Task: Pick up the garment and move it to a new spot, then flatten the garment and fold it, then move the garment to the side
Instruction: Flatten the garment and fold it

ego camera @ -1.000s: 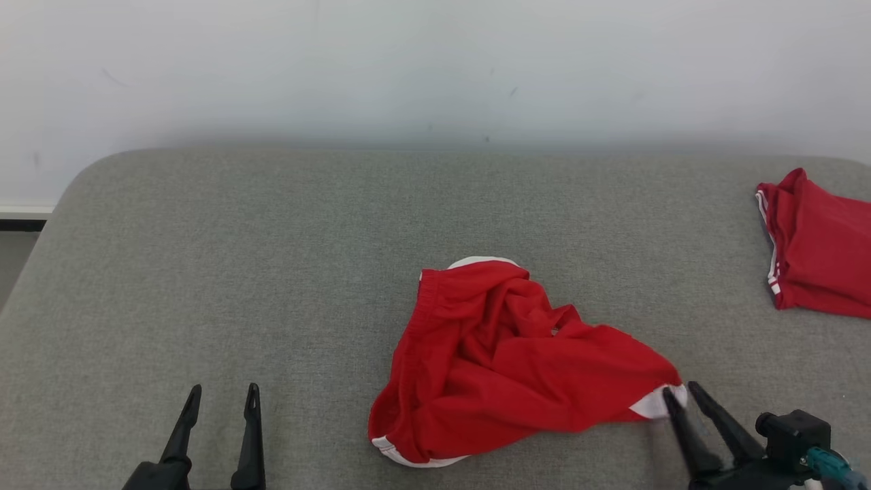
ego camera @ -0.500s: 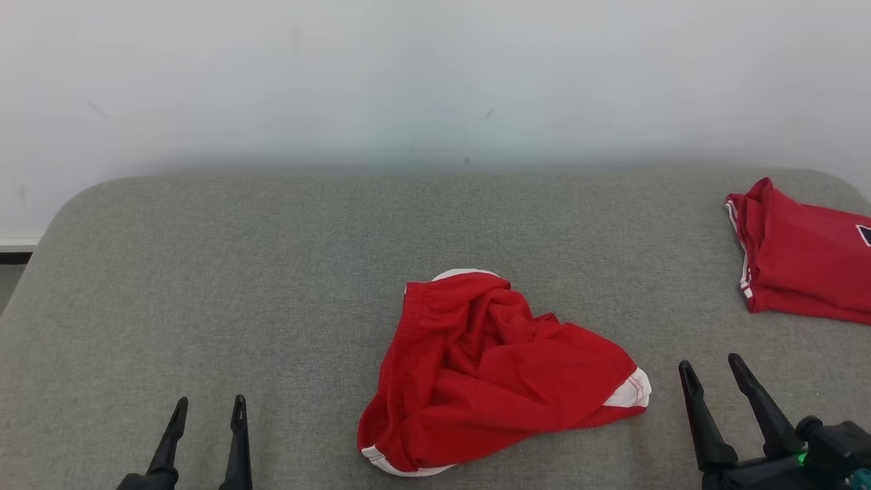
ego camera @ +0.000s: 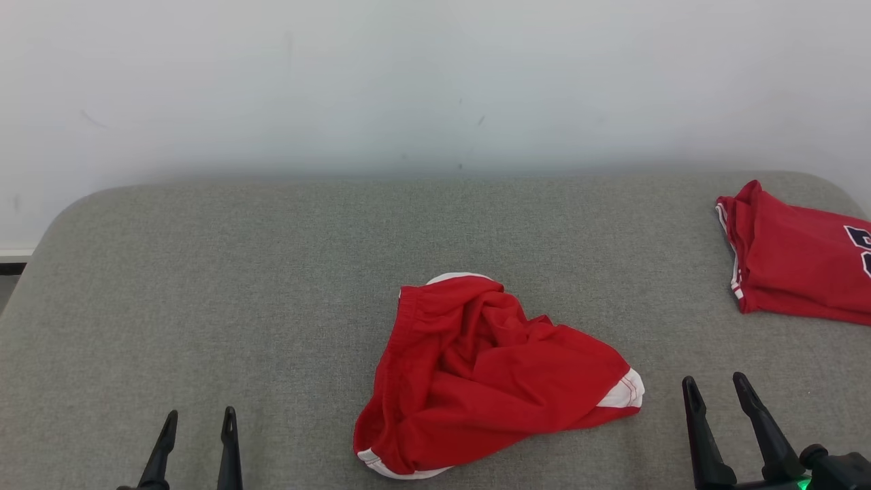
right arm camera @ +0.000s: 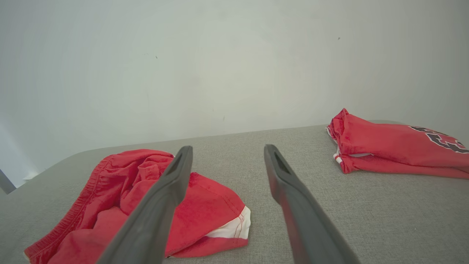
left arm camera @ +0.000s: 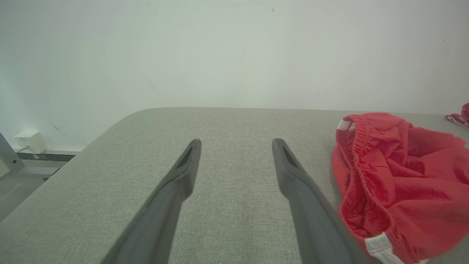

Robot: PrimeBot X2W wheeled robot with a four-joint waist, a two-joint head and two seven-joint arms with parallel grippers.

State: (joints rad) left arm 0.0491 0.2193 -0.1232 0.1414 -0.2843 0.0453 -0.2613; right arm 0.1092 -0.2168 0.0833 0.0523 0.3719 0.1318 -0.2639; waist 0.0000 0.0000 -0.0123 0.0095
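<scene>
The garment [ego camera: 490, 374] is a pair of red shorts with white trim, lying crumpled in the middle of the grey padded table [ego camera: 272, 272]. It also shows at the right of the left wrist view [left arm camera: 399, 183] and at the lower left of the right wrist view [right arm camera: 146, 205]. My right gripper [ego camera: 716, 388] stands open a little to the right of the shorts' white hem, holding nothing. My left gripper [ego camera: 197, 420] is open at the lower left, well apart from the shorts.
A folded red jersey [ego camera: 796, 265] with dark lettering lies at the table's far right, also seen in the right wrist view [right arm camera: 395, 146]. A white wall [ego camera: 435, 82] rises behind the table. A white box [left arm camera: 31, 141] sits at the wall's foot on the left.
The right gripper let go of the shorts' white corner, opened and drew back to the right. The corner dropped flat. The head camera shifted, so the whole picture moved slightly.
</scene>
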